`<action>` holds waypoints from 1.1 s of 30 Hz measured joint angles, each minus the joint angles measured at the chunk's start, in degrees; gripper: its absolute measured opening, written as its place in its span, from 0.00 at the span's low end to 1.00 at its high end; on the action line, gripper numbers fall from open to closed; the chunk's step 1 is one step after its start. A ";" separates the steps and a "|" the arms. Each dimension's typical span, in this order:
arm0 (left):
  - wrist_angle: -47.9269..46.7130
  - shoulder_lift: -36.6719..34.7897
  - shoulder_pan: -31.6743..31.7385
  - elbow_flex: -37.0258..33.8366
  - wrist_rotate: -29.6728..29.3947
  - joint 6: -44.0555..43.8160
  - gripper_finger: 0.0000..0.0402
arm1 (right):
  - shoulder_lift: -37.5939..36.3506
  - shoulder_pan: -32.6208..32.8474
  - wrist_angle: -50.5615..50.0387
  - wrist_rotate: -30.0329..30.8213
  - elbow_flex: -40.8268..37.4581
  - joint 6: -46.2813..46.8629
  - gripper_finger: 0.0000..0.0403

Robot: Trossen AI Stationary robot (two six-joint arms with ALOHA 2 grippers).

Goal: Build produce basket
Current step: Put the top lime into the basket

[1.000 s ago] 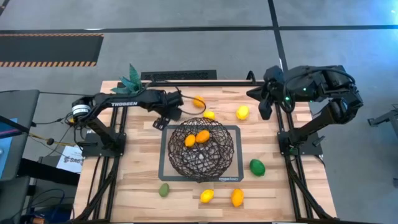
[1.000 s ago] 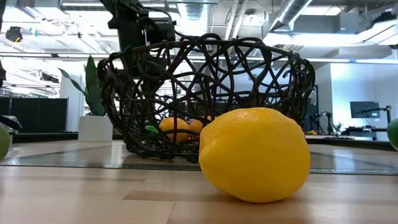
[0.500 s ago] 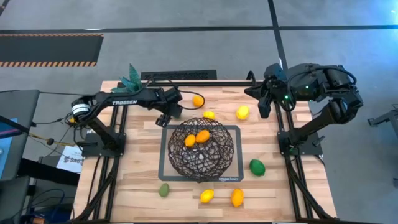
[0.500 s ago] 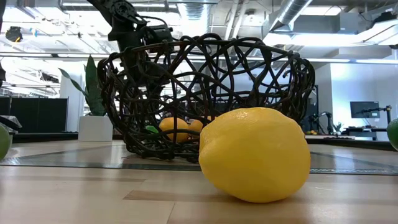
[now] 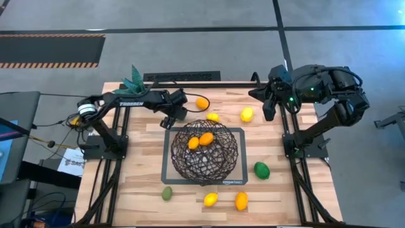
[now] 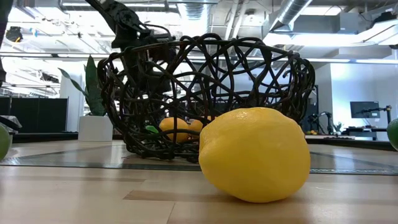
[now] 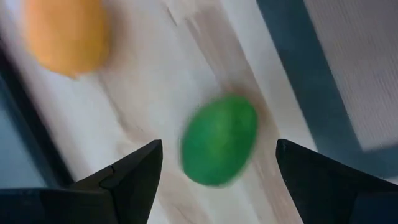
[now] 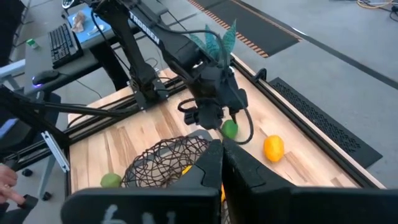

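Note:
The dark wire basket [image 5: 204,152] stands on a grey-framed mat [image 5: 168,174] and holds two orange fruits [image 5: 200,140]. My left gripper [image 5: 172,114] hangs open, pointing down, by the basket's far left rim. A green fruit [image 7: 219,140] lies on the table beneath it, between the two fingers [image 7: 134,180] with a gap on each side. The same fruit [image 8: 229,129] shows under the left gripper in the right wrist view. Other produce lies loose on the table. My right gripper [image 5: 269,109] waits shut, high over the far right corner.
Loose fruits lie around the basket: an orange one [image 5: 201,102] and two yellow ones [image 5: 213,117] [image 5: 247,114] on the far side, a green one [image 5: 261,170] on the right, several along the near edge [image 5: 211,199]. A potted plant [image 5: 133,81] stands at the far left corner.
My left gripper has sunk toward the green fruit beside the basket's far left rim and has stayed open. The fruits and the basket have not moved.

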 joint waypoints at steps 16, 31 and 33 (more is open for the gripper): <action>3.43 7.02 0.57 0.63 -1.75 1.39 0.74 | 0.02 4.44 1.33 0.05 0.00 0.04 0.06; 0.87 6.19 -0.02 4.76 -2.99 -15.79 0.37 | 0.02 4.31 1.18 0.18 0.00 -1.91 0.06; -0.10 5.11 -0.02 7.79 0.16 -18.94 0.37 | 0.02 4.30 1.18 0.20 0.00 -2.01 0.06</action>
